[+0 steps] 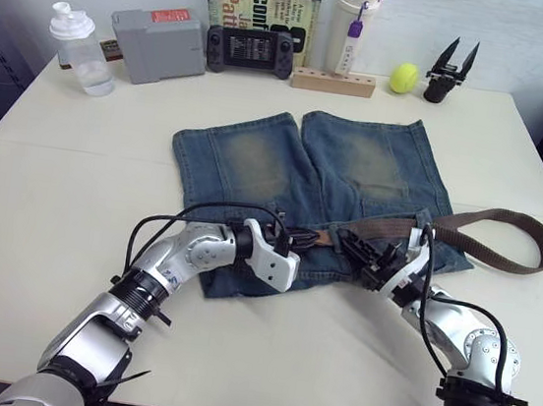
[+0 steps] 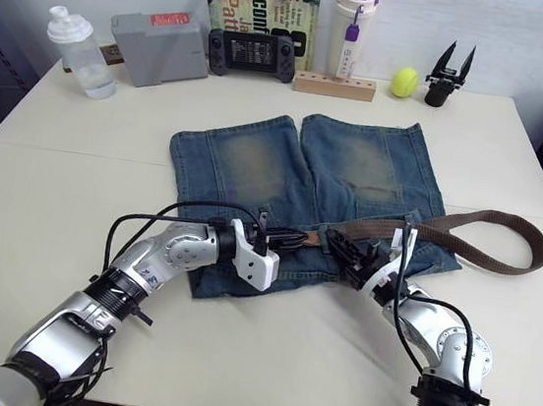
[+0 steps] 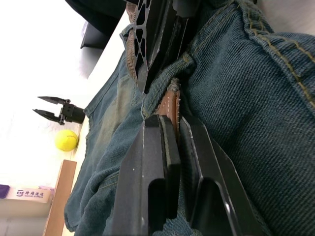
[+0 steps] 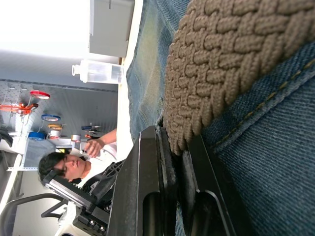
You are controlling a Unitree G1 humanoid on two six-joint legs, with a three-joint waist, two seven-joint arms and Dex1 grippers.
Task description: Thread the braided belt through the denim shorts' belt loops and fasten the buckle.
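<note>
The denim shorts (image 1: 325,170) lie flat on the table, waistband toward me. The braided belt (image 1: 520,234) runs along the waistband and loops out over the table on the right. My left gripper (image 1: 297,238) is shut on the belt's smooth leather tip (image 3: 170,105), which comes out from under a denim belt loop (image 3: 165,78). A short way to the right, my right gripper (image 1: 360,249) is shut on the woven strap (image 4: 221,59) over the waistband. The two grippers face each other closely. The buckle is hidden.
Along the table's far edge stand a shaker bottle (image 1: 77,48), grey box (image 1: 157,43), game console (image 1: 251,50), book (image 1: 261,4), white tumbler (image 1: 353,25), wooden block (image 1: 333,82), tennis ball (image 1: 403,78) and a spare black gripper (image 1: 451,72). A person (image 4: 64,167) sits beside the table.
</note>
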